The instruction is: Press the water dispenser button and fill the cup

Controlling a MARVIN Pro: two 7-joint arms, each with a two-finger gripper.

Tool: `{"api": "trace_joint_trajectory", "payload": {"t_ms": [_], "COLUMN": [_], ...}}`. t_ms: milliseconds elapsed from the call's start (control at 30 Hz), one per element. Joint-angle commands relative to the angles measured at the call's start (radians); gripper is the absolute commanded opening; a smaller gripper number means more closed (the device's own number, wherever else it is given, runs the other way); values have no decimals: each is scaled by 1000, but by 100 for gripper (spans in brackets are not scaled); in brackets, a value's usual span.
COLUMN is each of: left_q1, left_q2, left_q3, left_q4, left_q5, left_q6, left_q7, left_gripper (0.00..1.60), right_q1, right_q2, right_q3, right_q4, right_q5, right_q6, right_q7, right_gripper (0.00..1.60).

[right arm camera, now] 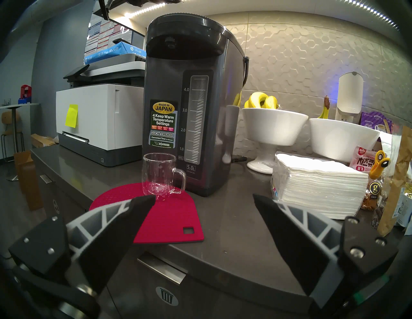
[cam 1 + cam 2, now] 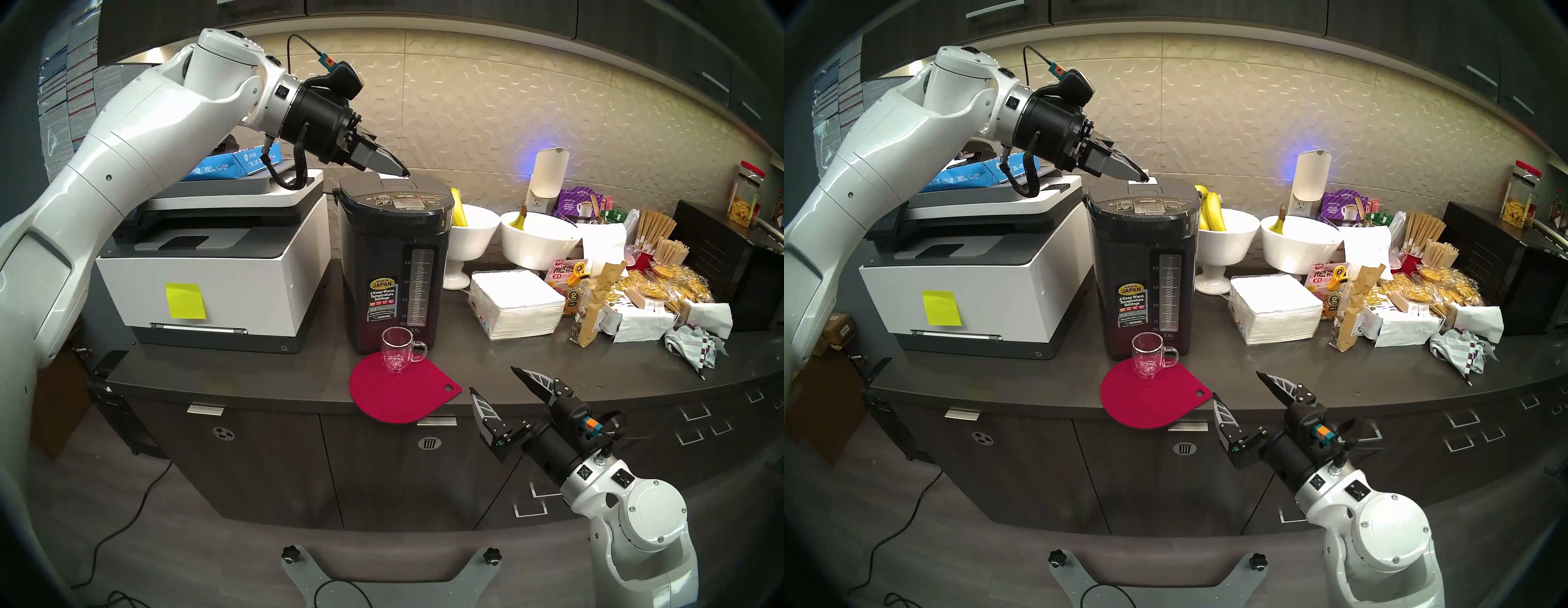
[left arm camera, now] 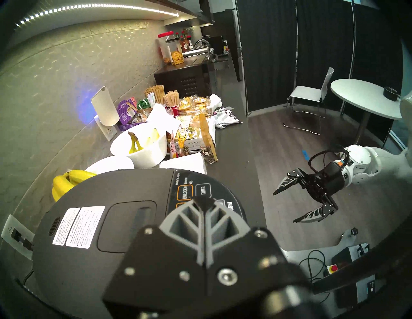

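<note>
Tall black rounded water dispenser (image 2: 392, 263) standing on the dark countertop (image 2: 551, 373), just right of the white-and-grey printer (image 2: 212, 263). Small clear glass mug (image 2: 396, 349) parked on a red teardrop mat (image 2: 399, 392) against the dispenser's front, seemingly under the spout, and visibly empty (no water line in the right wrist view). Left gripper (image 2: 403, 171) pinched together, empty, tip hovering over the lid behind the grey panel. Wide dark DISPENSE key (image 2: 405, 196) apparently not yet pressed; hidden behind the fingers in the left wrist view. Right gripper (image 2: 494, 380) spread wide, idle, off the counter's edge. Mug placement looks done; pressing and filling remain.
</note>
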Motion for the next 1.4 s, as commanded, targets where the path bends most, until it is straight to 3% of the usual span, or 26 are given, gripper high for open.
{"api": "trace_joint_trajectory", "payload": {"t_ms": [0, 200, 667, 1100, 1367], "left_q1": [-23, -23, -83, -90, -83], "left_q2": [26, 24, -78, -57, -109], "left_q3": [-3, 7, 52, 56, 67], "left_q4": [-12, -32, 124, 157, 214], "left_q5": [-18, -20, 11, 11, 9], "left_q6": [-17, -15, -49, -87, -124], "left_q7": [-87, -73, -79, -128, -132], "left_gripper": [0, 0, 0, 0, 0], "right_q1": [3, 3, 3, 3, 3], "right_q2": [2, 2, 1, 1, 1], "right_q3": [-2, -2, -2, -2, -2], "right_q4": [-24, -24, -24, -24, -24], "right_q5": [-2, -2, -2, -3, -3], "right_q6": [-3, -3, -3, -3, -3], "right_q7": [1, 1, 1, 1, 1], "right_gripper": [160, 160, 160, 160, 160]}}
